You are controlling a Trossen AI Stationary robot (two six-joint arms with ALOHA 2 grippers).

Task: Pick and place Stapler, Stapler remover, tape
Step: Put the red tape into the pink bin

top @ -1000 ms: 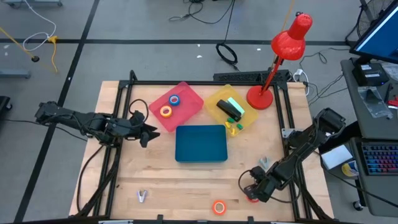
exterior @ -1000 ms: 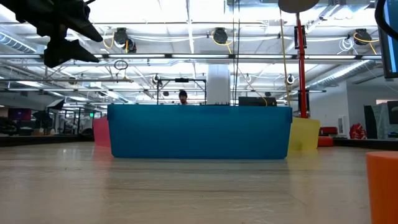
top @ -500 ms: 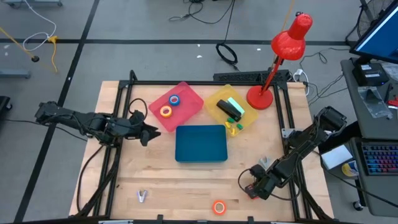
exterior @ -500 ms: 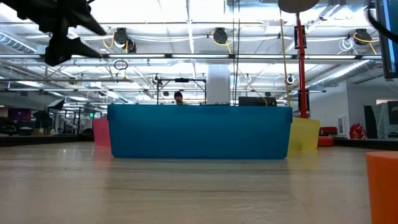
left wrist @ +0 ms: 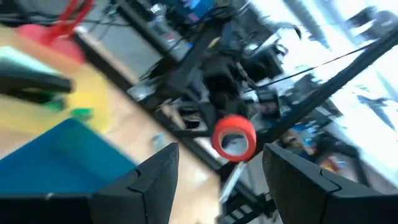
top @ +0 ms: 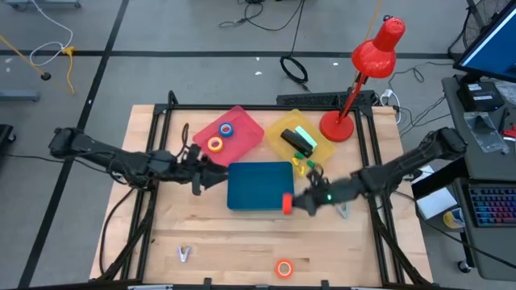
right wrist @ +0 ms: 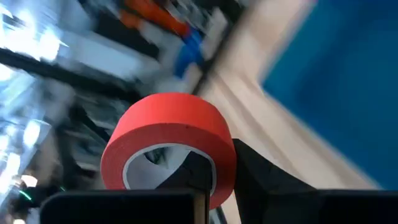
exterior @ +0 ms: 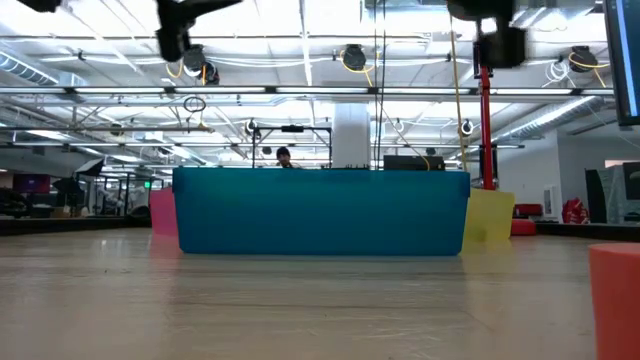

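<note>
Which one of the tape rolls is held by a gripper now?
The red tape roll, clamped by the right gripper at the blue tray's corner. The blue roll and yellow roll lie in the pink tray; the orange roll lies on the table.

Illumination is bright and even, supplied by overhead ceiling fixtures [exterior: 205,62] visible at 12 o'clock in the low view. Glare washes out the ceiling panels there. In the high view, shadows on the table [top: 242,234] are soft and short. Both wrist views show heavy motion blur: backgrounds streak diagonally, and the red tape roll [right wrist: 169,140] is only moderately sharp. The foreground tabletop in the low view is out of focus.
</note>
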